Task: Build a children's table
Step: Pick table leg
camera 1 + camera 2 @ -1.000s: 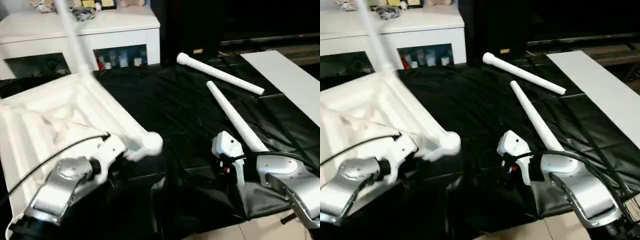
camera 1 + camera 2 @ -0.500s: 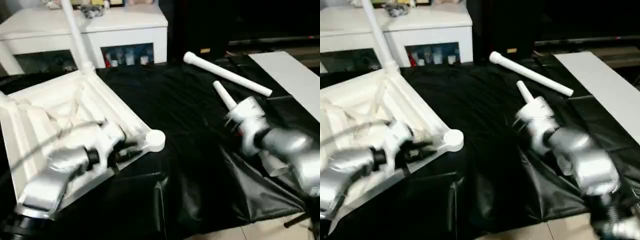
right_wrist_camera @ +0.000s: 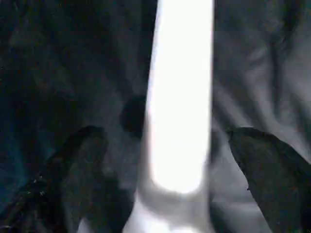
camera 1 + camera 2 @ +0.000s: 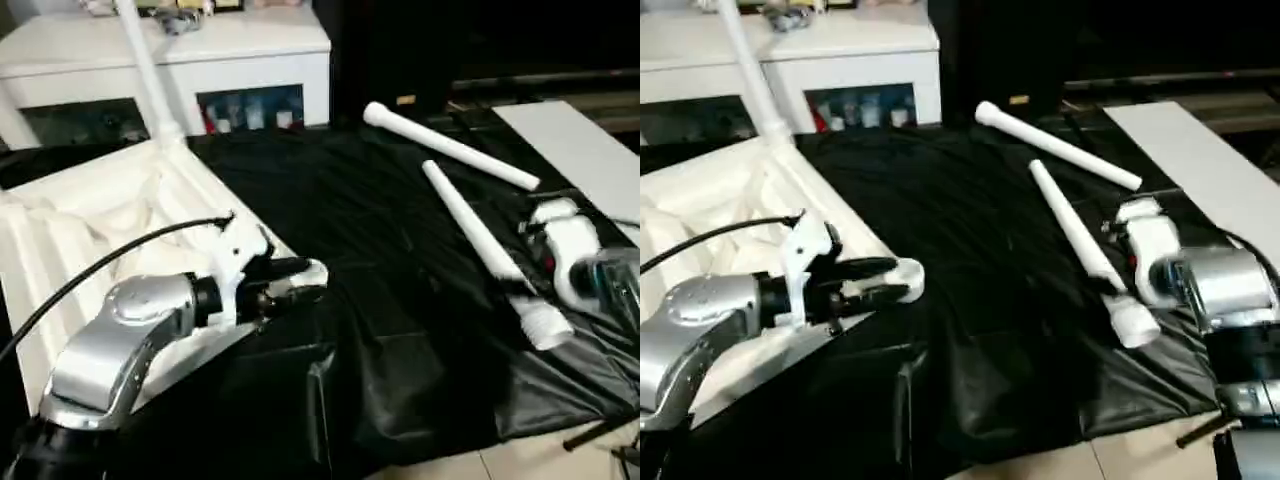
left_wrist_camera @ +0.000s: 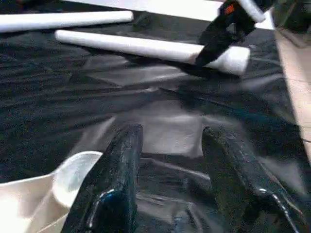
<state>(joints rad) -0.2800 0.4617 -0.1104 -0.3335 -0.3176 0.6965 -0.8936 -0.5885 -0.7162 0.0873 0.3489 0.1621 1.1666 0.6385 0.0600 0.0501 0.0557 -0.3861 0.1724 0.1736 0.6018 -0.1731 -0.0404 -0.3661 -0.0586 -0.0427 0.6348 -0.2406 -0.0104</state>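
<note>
- The upturned white table top (image 4: 90, 230) lies ribbed side up at the left of the black sheet (image 4: 380, 330), one leg (image 4: 145, 65) standing in its far corner socket.
- Its near round corner socket (image 4: 908, 275) sits just beside the left end effector (image 4: 875, 280), whose black fingers are parted, pinching nothing.
- Two loose legs lie on the sheet: the far leg (image 4: 450, 147) and the near leg (image 4: 480, 250).
- The right end effector (image 3: 165, 160) hovers spread wide astride the near leg.
- Behind stands a white cabinet (image 4: 200, 60).
</note>
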